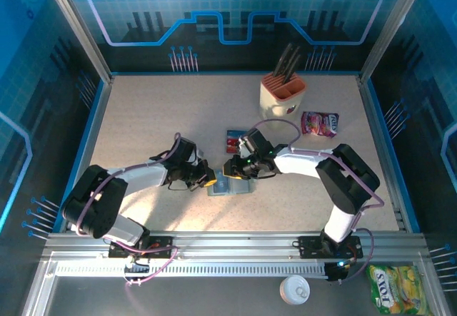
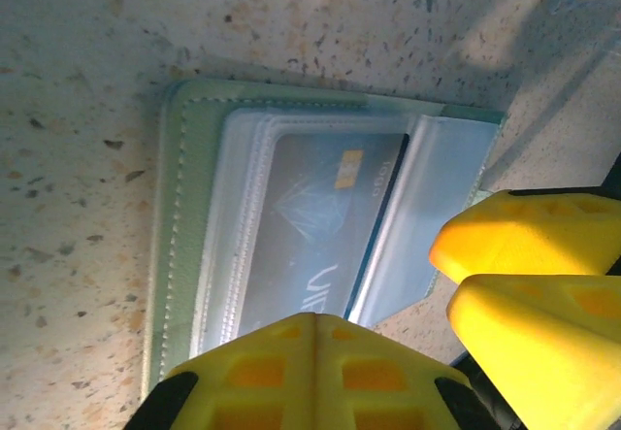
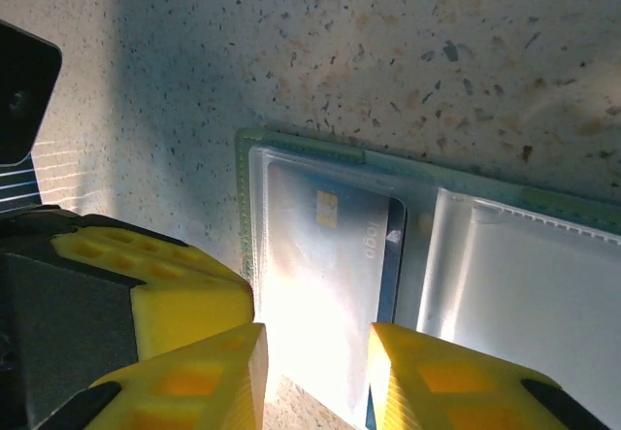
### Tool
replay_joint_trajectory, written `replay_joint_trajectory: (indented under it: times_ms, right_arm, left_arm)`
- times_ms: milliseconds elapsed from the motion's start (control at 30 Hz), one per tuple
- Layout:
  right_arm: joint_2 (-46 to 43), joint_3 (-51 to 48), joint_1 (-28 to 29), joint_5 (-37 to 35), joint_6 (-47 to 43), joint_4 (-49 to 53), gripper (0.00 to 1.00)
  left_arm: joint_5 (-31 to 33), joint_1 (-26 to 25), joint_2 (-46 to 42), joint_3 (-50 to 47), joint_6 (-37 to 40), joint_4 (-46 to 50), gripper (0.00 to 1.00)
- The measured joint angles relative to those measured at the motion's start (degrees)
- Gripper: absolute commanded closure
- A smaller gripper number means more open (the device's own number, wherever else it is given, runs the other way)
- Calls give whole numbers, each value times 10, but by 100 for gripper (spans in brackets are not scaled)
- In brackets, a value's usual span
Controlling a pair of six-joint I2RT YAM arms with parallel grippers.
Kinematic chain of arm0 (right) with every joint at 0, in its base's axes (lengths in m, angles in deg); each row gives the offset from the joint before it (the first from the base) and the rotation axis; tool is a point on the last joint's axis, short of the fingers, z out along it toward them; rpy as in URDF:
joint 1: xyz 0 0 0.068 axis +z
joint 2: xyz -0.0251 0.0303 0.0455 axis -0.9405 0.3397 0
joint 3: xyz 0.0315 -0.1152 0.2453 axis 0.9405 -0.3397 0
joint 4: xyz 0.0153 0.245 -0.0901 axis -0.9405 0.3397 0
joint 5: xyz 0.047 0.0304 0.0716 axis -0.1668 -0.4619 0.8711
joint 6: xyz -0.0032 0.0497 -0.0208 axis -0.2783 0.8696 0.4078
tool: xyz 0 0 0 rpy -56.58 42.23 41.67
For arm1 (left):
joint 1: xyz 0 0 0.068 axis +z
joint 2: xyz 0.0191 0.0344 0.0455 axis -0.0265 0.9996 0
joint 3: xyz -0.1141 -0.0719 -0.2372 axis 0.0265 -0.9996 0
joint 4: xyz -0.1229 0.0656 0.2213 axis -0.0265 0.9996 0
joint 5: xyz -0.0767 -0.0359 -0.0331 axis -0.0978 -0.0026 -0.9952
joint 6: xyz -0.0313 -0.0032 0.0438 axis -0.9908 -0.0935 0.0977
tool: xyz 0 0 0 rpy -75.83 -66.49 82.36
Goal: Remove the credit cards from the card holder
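Observation:
The grey-green card holder (image 1: 230,187) lies open on the table, clear sleeves up. A blue-and-white credit card (image 2: 320,216) with a gold chip sits inside one sleeve (image 3: 325,255). A red-and-blue item in clear plastic lies on the table just behind. My left gripper (image 2: 315,325) is shut, its tips over the near edge of that sleeve; whether they pinch anything is hidden. My right gripper (image 3: 315,372) stands open, its fingers straddling the same sleeve from the opposite side. In the top view both grippers (image 1: 209,179) (image 1: 233,167) meet over the holder (image 2: 184,207) (image 3: 388,163).
A cream knife block (image 1: 282,91) stands at the back, with a pink snack packet (image 1: 320,123) to its right. A green packet (image 1: 398,287) and a white cap (image 1: 294,289) lie off the table in front of the rail. The right gripper's fingers (image 2: 524,255) crowd the left wrist view.

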Motion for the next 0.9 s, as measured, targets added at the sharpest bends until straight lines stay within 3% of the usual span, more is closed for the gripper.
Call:
replay_joint_trajectory:
  times_ms: [900]
  right_arm:
    - [33,17,9,5,0,7,66]
  left_arm:
    - [10,8,24,0,16,12,100]
